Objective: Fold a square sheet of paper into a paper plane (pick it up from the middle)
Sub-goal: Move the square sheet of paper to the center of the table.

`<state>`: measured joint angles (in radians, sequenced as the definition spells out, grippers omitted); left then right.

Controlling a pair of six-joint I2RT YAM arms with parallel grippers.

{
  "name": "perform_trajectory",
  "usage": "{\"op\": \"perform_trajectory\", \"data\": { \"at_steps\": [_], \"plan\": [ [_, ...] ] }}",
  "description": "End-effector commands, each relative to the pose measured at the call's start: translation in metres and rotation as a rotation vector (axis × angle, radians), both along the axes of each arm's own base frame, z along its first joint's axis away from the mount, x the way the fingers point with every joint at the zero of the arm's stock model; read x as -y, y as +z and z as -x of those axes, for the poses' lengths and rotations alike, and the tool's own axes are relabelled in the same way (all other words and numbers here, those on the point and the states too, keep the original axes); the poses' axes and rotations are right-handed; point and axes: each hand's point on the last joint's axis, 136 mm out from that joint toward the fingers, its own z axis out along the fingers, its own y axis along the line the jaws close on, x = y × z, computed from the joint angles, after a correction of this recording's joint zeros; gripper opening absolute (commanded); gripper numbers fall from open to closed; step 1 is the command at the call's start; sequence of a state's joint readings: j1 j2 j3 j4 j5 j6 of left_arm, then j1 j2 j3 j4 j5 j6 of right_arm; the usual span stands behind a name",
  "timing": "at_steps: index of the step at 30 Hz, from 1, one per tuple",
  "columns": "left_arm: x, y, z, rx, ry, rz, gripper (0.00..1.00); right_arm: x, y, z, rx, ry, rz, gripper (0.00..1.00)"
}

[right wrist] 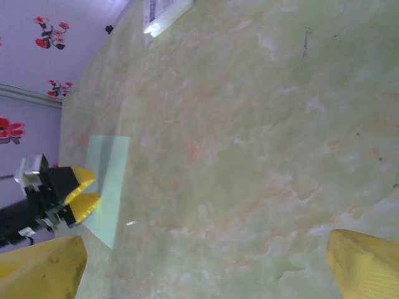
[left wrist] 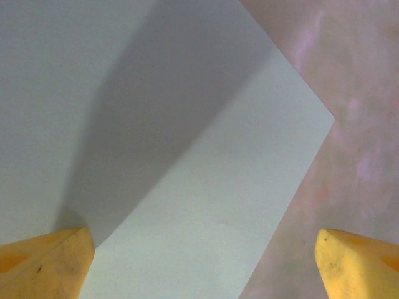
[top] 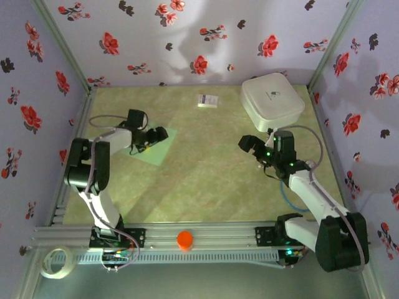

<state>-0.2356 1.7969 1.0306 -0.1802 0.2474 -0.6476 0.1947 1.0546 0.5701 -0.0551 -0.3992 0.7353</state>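
The top camera sits above and behind my 2 bases, looking down on the whole tabletop (top: 206, 187). My left wrist camera faces down, very near the square sheet of paper (left wrist: 187, 156). My right wrist camera looks low across the tabletop, sharing that sheet and my left gripper (right wrist: 87, 190) with the top view.

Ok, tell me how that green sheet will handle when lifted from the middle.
The sheet of paper looks thin and uncreased, so it will likely droop at both sides. It lies flat on the table, so it may slide rather than bunch when pinched.
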Motion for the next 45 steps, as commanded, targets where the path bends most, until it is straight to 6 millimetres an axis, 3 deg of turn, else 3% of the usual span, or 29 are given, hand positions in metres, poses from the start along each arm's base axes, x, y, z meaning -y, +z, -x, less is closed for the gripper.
{"op": "perform_trajectory", "data": {
  "at_steps": [1,9,14,17,22,28,34,40,45],
  "plan": [
    [0.011,-0.018,0.033,-0.069,0.131,0.021,0.93,0.0,-0.002,0.014,-0.024,-0.021,-0.025,0.99],
    [0.062,-0.01,0.081,-0.031,0.232,0.066,0.93,-0.009,0.004,0.035,-0.029,0.006,-0.084,0.99],
    [0.104,0.02,0.094,0.039,0.174,0.074,0.93,-0.015,0.003,0.044,-0.048,0.047,-0.09,0.99],
    [0.108,0.05,0.087,0.125,0.092,0.007,0.95,-0.019,0.002,0.047,-0.052,0.068,-0.096,0.99],
    [0.094,0.063,0.074,0.156,-0.077,-0.141,0.96,-0.034,0.006,0.05,-0.029,0.142,-0.113,0.99],
    [0.096,0.043,0.068,0.045,-0.243,-0.094,0.96,-0.049,0.006,0.047,-0.046,0.192,-0.094,0.99],
    [0.099,0.026,0.073,-0.026,-0.293,-0.077,0.96,-0.062,0.007,0.038,-0.034,0.207,-0.057,0.99],
    [0.1,0.001,0.089,-0.131,-0.239,-0.039,0.95,-0.056,-0.002,0.024,-0.058,0.119,-0.023,0.99],
    [0.1,-0.015,0.105,-0.197,-0.132,-0.011,0.95,-0.049,-0.001,0.025,-0.052,0.087,0.029,0.99]
  ]
}}
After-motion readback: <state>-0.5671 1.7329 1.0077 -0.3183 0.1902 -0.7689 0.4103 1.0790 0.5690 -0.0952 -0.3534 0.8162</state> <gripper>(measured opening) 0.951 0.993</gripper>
